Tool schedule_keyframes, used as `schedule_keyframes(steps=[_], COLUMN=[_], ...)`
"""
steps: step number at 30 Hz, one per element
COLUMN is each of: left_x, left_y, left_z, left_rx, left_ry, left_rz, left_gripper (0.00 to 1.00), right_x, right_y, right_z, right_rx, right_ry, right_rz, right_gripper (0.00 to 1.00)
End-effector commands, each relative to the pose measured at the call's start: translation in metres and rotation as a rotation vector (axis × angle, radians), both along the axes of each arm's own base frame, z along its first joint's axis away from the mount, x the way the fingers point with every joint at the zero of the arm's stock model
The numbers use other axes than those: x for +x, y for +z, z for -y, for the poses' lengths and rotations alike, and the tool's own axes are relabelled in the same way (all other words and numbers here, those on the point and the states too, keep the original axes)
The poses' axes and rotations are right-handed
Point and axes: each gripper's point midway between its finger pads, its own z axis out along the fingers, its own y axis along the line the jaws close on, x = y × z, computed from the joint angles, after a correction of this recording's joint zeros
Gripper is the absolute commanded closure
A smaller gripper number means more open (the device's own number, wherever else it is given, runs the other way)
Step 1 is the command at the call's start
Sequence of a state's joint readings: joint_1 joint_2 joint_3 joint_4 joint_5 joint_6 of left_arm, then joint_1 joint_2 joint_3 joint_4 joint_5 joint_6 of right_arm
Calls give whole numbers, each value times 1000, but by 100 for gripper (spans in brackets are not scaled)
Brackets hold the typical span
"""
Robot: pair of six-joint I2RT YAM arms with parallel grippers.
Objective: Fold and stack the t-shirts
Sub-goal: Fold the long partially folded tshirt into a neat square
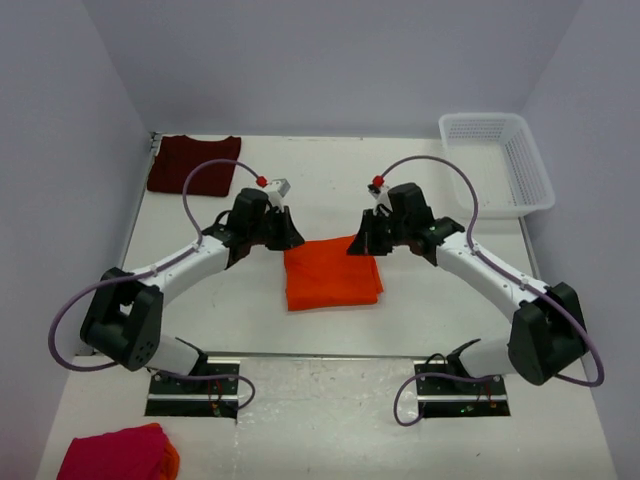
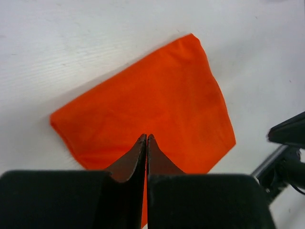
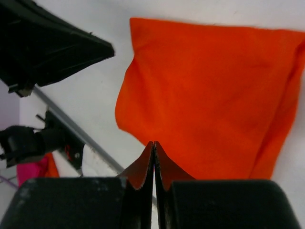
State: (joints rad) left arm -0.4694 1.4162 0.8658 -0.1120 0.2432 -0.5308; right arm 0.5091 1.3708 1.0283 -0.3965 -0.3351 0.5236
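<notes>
**Orange Shirt Folded at Counter Centre; Both Grippers Clenched on Nothing**

The orange shirt (image 1: 332,272) is laid as a folded rectangle at the centre of the counter (image 1: 420,190), between the two arms. The maroon shirt (image 1: 193,163) is laid folded flat at the far left corner of the counter, well apart from the orange one. The two shirts are not stacked.

The left gripper (image 1: 288,238) is held at the far left corner of the orange shirt. In the left wrist view its fingers (image 2: 133,162) are seen pressed together tip to tip, with no cloth between them.

The right gripper (image 1: 360,244) is held at the far right corner of the same shirt. In the right wrist view its fingers (image 3: 143,167) are likewise clenched, with nothing grasped. Neither tip touches the cloth.

A white basket (image 1: 497,160) is placed at the far right of the counter. A pink-red bundle (image 1: 110,455) is seen at the near left corner.
</notes>
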Motion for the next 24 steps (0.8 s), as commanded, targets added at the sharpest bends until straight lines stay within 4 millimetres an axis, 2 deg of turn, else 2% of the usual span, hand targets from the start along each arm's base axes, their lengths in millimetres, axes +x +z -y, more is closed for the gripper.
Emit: schedule_keyframes(steps=[1,2,3,4,5,7,8,12,13,15,18,19,22,24], left_x=[-23,-29,-41,-45,-50,-59,-64,-76,-79,-87,-103,-102,-114,-115], left_y=[7,4,0,-1,-3,-7,-12,-25,-30,-45,-72,-73,-93,-99], left_z=[48,54,63,65,67,68,67,63,62,57,47,48,40,38], left_rx=[-188,-222,-287,-311,-330,-356,-352,-359,-359,-344,-325,-327,-305,-295], left_ry=[-232,-263,-313,-329,-346,-372,-374,-369,-370,-354,-328,-326,-310,-297], left_rz=[-38,-55,-86,-92,-99,-109,-122,-153,-164,-196,-262,-258,-304,-311], left_gripper=[100,100,100,100,100,100,100,100,100,100,100,100,100,100], right_x=[-42,-53,-52,-58,-72,-75,-85,-89,-90,-89,-89,-89,-86,-84], right_y=[0,-12,-12,-13,-20,-22,-28,-46,-57,-66,-97,-96,-115,-128], right_z=[-37,-38,-44,-47,-47,-52,-50,-51,-50,-52,-49,-50,-50,-49], right_rx=[247,271,325,357,399,450,473,488,479,486,462,470,458,431], right_ry=[232,250,262,285,330,352,378,379,364,352,289,285,235,196], right_rz=[-126,-172,-172,-190,-237,-256,-290,-329,-368,-388,-462,-460,-510,-531], right_gripper=[100,100,100,100,100,100,100,100,100,100,100,100,100,100])
